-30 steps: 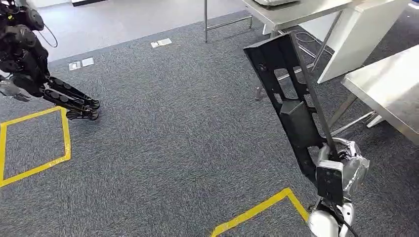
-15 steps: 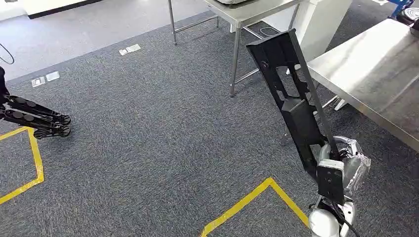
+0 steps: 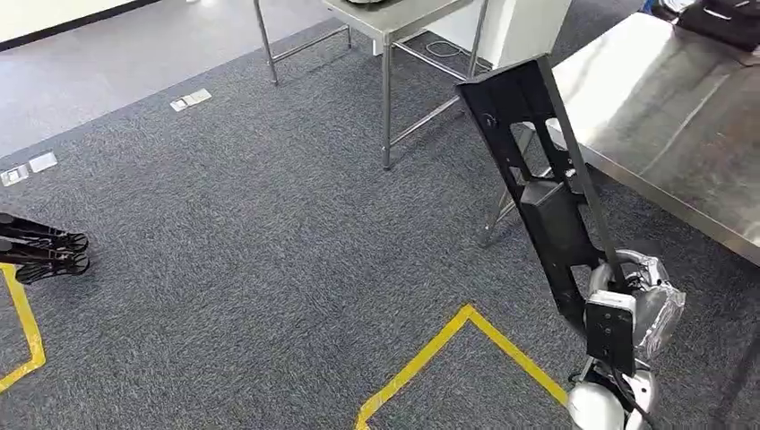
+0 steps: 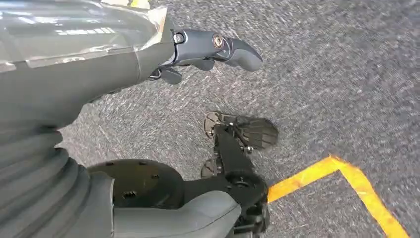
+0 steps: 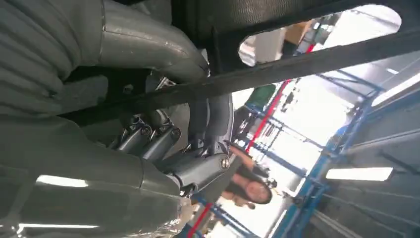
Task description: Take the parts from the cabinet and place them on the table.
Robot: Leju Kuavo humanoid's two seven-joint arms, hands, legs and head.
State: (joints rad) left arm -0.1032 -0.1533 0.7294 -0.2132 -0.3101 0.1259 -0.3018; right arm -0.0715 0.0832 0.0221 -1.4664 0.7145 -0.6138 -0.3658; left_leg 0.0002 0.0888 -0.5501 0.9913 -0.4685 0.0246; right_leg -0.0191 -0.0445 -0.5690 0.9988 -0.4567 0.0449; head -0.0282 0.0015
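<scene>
A long black part (image 3: pixel 538 188) with cut-outs stands up at a slant on the right of the head view. My right hand (image 3: pixel 627 305) grips its lower end. In the right wrist view the dark fingers (image 5: pixel 153 139) wrap around the part's black bar (image 5: pixel 297 59). A steel table (image 3: pixel 681 116) lies just beyond the part's upper end, at the right. My left hand (image 4: pixel 213 47) hangs over the grey carpet and holds nothing, its fingers loosely apart.
A second steel table (image 3: pixel 394 13) on thin legs stands at the top centre, with a white block (image 3: pixel 520 27) behind it. Yellow tape lines (image 3: pixel 448 345) mark the carpet. Another robot's black feet (image 3: pixel 40 246) stand at the left edge. A person (image 5: pixel 252 191) shows far off in the right wrist view.
The whole picture has shifted as the camera turned: both tables have come closer and the other robot has slid to the left edge. My right hand still holds the black part.
</scene>
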